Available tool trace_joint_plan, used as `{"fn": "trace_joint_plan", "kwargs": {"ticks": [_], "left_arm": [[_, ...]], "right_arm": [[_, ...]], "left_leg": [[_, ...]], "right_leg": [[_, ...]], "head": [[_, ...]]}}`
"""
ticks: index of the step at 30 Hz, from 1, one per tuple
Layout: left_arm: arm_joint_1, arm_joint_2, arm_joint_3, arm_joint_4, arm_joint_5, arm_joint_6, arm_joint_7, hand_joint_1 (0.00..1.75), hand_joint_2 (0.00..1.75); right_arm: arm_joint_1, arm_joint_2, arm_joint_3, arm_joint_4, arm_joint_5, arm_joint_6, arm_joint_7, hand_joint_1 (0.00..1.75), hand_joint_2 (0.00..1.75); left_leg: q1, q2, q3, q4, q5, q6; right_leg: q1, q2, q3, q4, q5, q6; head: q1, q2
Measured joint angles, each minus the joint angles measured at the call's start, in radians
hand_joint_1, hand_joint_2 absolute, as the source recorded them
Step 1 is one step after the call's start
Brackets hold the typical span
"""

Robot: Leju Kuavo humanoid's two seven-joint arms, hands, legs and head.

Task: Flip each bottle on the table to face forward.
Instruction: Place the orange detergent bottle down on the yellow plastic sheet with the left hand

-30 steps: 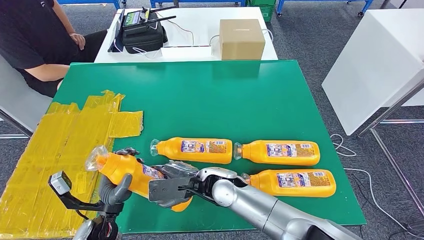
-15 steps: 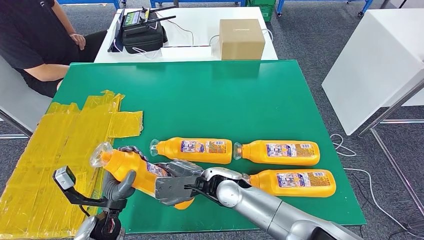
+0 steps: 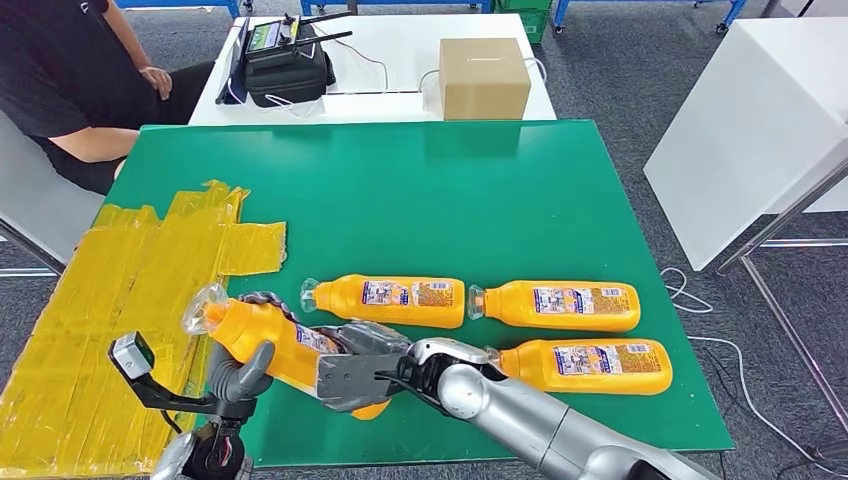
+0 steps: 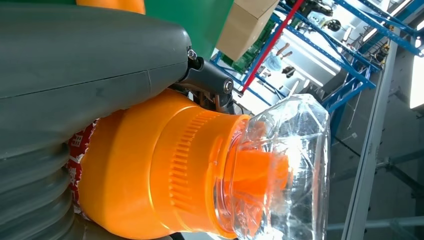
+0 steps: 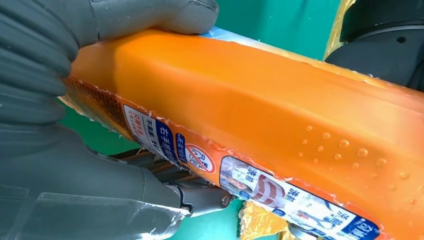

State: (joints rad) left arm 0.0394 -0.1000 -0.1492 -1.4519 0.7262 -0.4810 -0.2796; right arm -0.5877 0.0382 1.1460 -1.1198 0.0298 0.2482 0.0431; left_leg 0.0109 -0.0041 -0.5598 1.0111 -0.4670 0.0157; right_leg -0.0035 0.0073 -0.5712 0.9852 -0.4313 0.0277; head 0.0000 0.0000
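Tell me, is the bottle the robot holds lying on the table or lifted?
Lifted and tilted: both robot hands grip the bottle, cap end raised above the table.

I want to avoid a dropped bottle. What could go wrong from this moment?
1. Both the left hand and right hand hold the lifted bottle; uneven release might let it slip.
2. Set down carelessly, it could knock the nearest lying bottle.
3. The clear cap juts out unsupported and might hit the table first.
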Motion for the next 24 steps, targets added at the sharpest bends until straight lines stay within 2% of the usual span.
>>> {"fn": "trace_joint_plan", "kwargs": {"ticks": [5,6,9,10,13,16,18,21,23,24], "left_arm": [[0.0,-0.002,-0.001,0.0,0.0,0.0,0.0,1.75,1.75],[0.0,-0.002,-0.001,0.0,0.0,0.0,0.0,1.75,1.75],[0.0,-0.003,-0.003,-0.001,0.0,-0.001,-0.003,1.75,1.75],[0.001,-0.003,-0.004,-0.002,0.0,0.0,-0.007,1.75,1.75],[0.009,-0.003,-0.006,-0.017,-0.012,0.012,-0.022,1.75,1.75],[0.026,0.0,-0.005,-0.048,-0.073,0.052,-0.044,1.75,1.75],[0.041,0.017,0.001,-0.089,-0.175,0.117,-0.078,1.75,1.75],[0.054,0.078,0.023,-0.195,-0.453,0.304,-0.159,1.75,1.75],[0.055,0.126,0.039,-0.289,-0.624,0.402,-0.154,1.75,1.75],[0.055,0.146,0.047,-0.332,-0.67,0.423,-0.137,1.75,1.75]], "right_arm": [[0.002,-0.003,-0.002,-0.004,0.0,0.0,0.0,1.72,1.75],[0.003,-0.003,-0.003,-0.005,0.0,-0.001,-0.001,1.49,1.75],[0.015,-0.007,-0.011,-0.013,0.002,-0.022,-0.013,0.24,1.75],[0.025,-0.01,-0.018,-0.02,0.004,-0.038,-0.022,0.03,1.31],[0.074,-0.021,-0.054,-0.057,0.012,-0.104,-0.056,0.0,0.0],[0.142,-0.039,-0.124,-0.115,0.014,-0.177,-0.101,0.0,0.0],[0.209,-0.05,-0.192,-0.173,0.014,-0.23,-0.15,0.0,0.0],[0.336,-0.07,-0.311,-0.28,0.011,-0.296,-0.201,0.0,0.0],[0.418,-0.09,-0.386,-0.339,0.009,-0.307,-0.223,0.0,0.0],[0.451,-0.1,-0.417,-0.362,0.009,-0.304,-0.233,0.0,0.0]], "left_leg": [[0.0,0.0,0.0,0.0,0.0,0.0],[0.0,0.0,0.0,0.0,0.0,0.0],[0.0,0.0,0.0,0.0,0.0,0.0],[0.0,0.0,0.0,0.0,0.0,0.0],[0.0,-0.001,0.0,0.0,0.0,0.0],[0.0,-0.001,-0.001,0.0,0.0,0.0],[0.0,-0.001,-0.002,0.0,0.0,0.0],[0.0,-0.002,-0.003,0.0,0.0,0.0],[0.001,-0.003,-0.003,0.0,0.0,0.0],[0.001,-0.004,-0.004,0.0,0.0,0.0]], "right_leg": [[0.0,0.0,0.0,0.0,0.0,0.0],[0.0,0.0,0.0,0.0,0.0,0.0],[0.0,0.0,0.0,0.0,0.0,0.0],[0.0,0.0,0.0,0.0,0.0,0.0],[0.0,0.0,0.0,0.0,0.0,0.0],[0.0,-0.001,0.0,0.0,0.0,0.0],[0.0,-0.001,-0.001,0.0,0.0,0.0],[0.0,-0.001,-0.002,0.0,0.0,0.0],[0.0,-0.002,-0.002,0.0,0.0,0.0],[0.0,-0.002,-0.002,0.0,0.0,0.0]], "head": [[0.0,0.0],[0.0,0.0],[0.0,0.0],[0.0,0.0],[0.0,0.0],[0.0,0.0],[0.0,0.0],[0.0,0.0],[0.0,0.0],[0.0,0.0]]}}
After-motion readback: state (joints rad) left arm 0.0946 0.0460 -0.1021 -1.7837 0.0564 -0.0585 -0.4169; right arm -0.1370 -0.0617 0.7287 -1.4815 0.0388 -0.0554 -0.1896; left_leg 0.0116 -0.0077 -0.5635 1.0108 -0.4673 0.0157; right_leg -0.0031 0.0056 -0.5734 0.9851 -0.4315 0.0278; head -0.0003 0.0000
